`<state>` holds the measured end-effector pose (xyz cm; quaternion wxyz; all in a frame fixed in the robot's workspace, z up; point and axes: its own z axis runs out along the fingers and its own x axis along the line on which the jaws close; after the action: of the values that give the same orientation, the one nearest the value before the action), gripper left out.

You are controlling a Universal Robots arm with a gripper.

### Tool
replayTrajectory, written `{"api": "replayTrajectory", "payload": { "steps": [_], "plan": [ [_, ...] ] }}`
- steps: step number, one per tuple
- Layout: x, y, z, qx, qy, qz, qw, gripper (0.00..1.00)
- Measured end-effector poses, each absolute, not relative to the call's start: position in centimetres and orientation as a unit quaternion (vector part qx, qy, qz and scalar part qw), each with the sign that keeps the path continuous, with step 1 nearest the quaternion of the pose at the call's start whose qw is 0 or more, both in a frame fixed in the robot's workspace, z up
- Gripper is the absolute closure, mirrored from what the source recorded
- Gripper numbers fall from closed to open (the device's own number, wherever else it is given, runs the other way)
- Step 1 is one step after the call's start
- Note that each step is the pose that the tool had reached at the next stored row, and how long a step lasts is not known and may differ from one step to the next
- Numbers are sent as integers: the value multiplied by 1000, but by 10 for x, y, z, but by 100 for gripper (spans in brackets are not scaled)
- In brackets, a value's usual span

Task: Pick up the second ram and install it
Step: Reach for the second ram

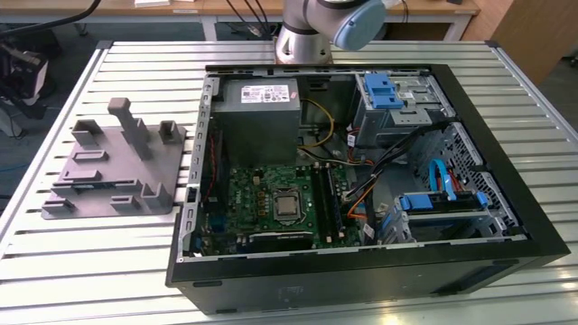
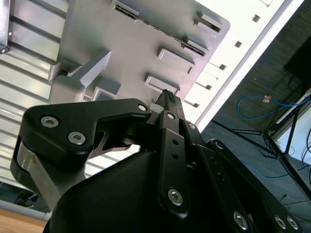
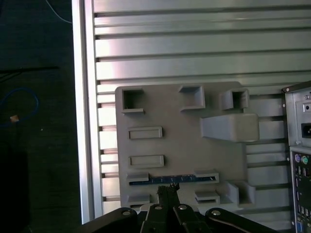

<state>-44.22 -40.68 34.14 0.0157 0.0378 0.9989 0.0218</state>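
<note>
Over the grey fixture (image 3: 184,145), claw (image 3: 168,190) pinched together, empty; lowered like that, it'd butt the thin edge of the second ram (image 3: 189,179), not straddle it.

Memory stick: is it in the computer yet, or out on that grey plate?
Out. The memory stick sits on edge in a slot of the grey fixture, beside the computer case.

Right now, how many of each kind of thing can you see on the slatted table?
Computer case: 1
Grey fixture plate: 1
Ram stick, lying in the plate: 1
Robot arm: 1
Total: 4
</note>
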Motion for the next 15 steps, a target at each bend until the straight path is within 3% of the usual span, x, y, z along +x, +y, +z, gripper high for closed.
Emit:
{"api": "replayTrajectory", "payload": {
  "steps": [15],
  "plan": [
    [-453,-408,336,38,999,22,16,90]
  ]
}}
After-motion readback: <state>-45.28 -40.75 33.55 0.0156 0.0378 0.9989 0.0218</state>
